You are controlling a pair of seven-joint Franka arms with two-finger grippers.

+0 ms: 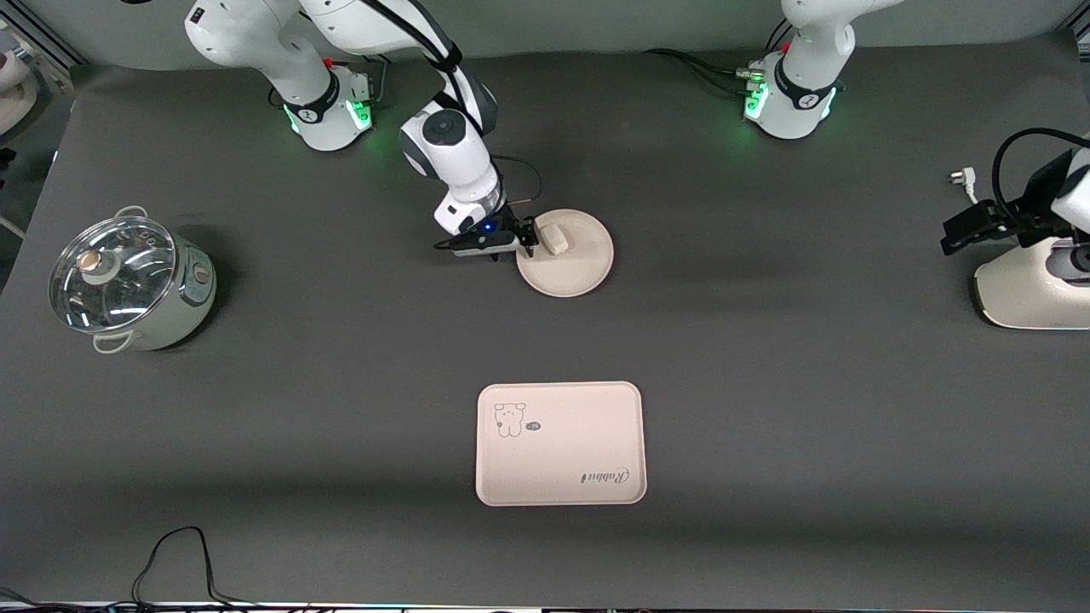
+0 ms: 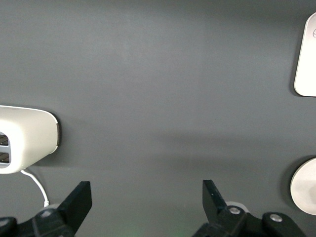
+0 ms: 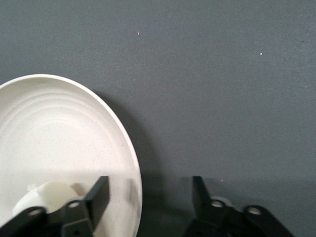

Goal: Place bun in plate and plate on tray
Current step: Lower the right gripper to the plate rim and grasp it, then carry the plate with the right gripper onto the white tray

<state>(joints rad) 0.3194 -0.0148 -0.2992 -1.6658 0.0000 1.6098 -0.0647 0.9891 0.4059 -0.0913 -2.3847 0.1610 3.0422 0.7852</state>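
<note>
With the bun (image 1: 554,238) already in the plate (image 1: 572,264), the open, empty right hand (image 1: 526,239) straddles the plate's nine-o'clock rim, so a shallow grip may tip it before the tray (image 1: 559,443); the left hand (image 2: 147,200) waits open.

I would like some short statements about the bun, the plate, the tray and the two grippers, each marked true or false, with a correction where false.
1. The bun lies in the plate. True.
2. The plate stands on the tray. False: it rests on the table, farther from the front camera than the tray.
3. The right gripper has open fingers astride the plate's rim. True.
4. The left gripper holds the bun. False: it is open and holds nothing.
5. The tray carries a pot. False: nothing lies on it.
</note>
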